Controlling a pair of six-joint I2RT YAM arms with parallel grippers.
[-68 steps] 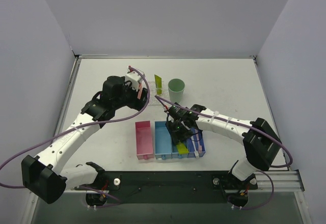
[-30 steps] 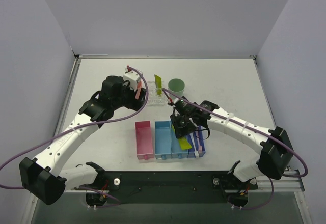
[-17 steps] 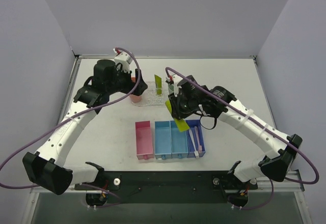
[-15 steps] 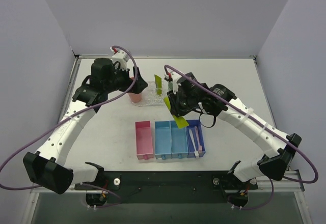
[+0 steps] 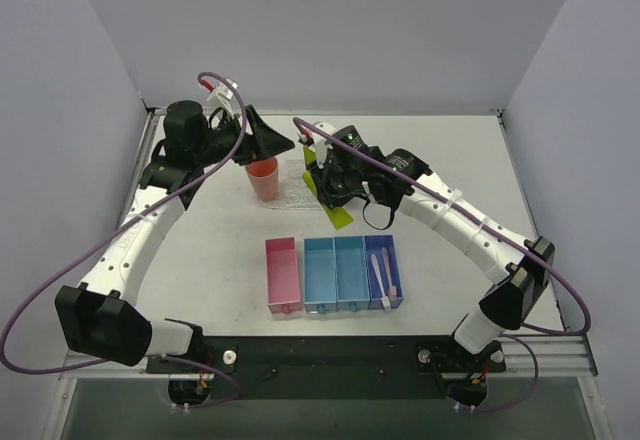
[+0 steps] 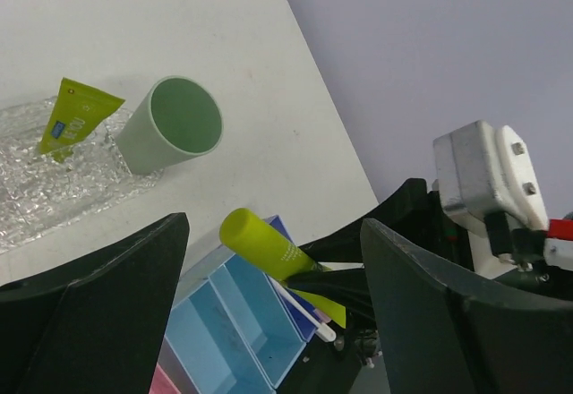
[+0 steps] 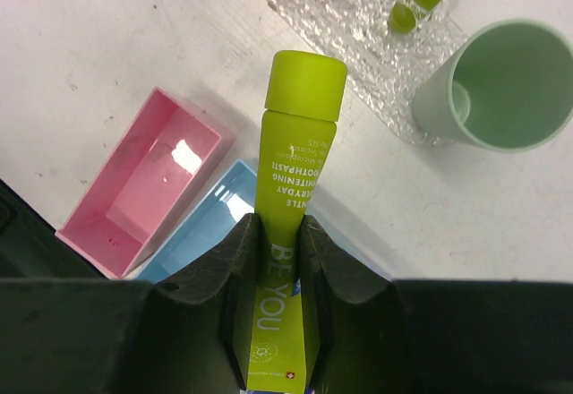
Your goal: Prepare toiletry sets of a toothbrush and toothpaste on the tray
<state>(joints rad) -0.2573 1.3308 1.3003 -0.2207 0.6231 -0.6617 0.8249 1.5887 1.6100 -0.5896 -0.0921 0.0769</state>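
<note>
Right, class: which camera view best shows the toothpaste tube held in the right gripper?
The right wrist view: the toothpaste tube fills the middle, cap and lettering clear, clamped in the right gripper. The left wrist view shows it smaller, cap-first. The top view shows only a yellow-green sliver poking from the gripper.
</note>
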